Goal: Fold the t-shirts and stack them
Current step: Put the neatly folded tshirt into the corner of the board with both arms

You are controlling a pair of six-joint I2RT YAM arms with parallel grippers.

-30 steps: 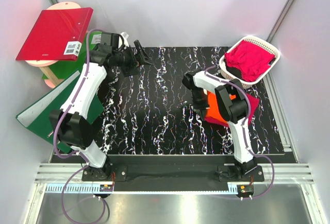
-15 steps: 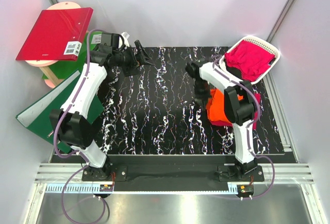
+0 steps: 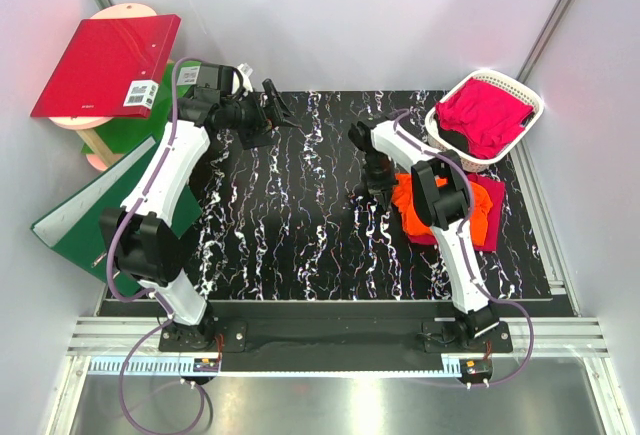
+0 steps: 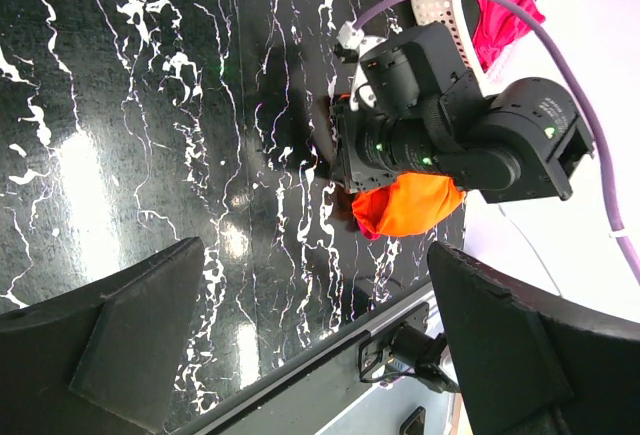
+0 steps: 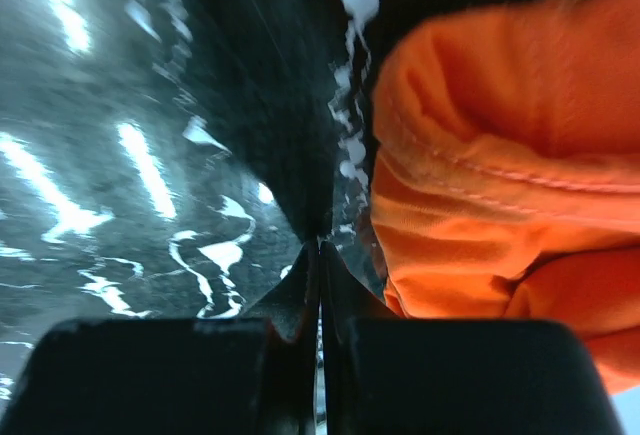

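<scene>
A bunched orange t-shirt (image 3: 415, 211) lies on a flat magenta-pink t-shirt (image 3: 487, 217) at the right of the black marbled mat (image 3: 300, 225). My right gripper (image 3: 377, 187) is shut and empty, its tips low over the mat at the orange shirt's left edge. In the right wrist view the closed jaws (image 5: 320, 247) point at the mat with the orange t-shirt (image 5: 500, 185) just to their right. Another magenta-pink t-shirt (image 3: 485, 113) fills the white basket (image 3: 433, 123). My left gripper (image 3: 280, 105) hangs wide open and empty at the mat's far left (image 4: 335, 355).
A red binder (image 3: 105, 65) rests on a round wooden stand at the far left. An open green binder (image 3: 75, 220) leans below it beside the left arm. White walls enclose the table. The left wrist view shows the right arm's wrist (image 4: 440, 135) and the table's near rail.
My right arm has shifted left over the orange t-shirt, leaving more of it showing; its shut gripper has shifted and is now at the shirt's left edge. The left arm has hardly moved.
</scene>
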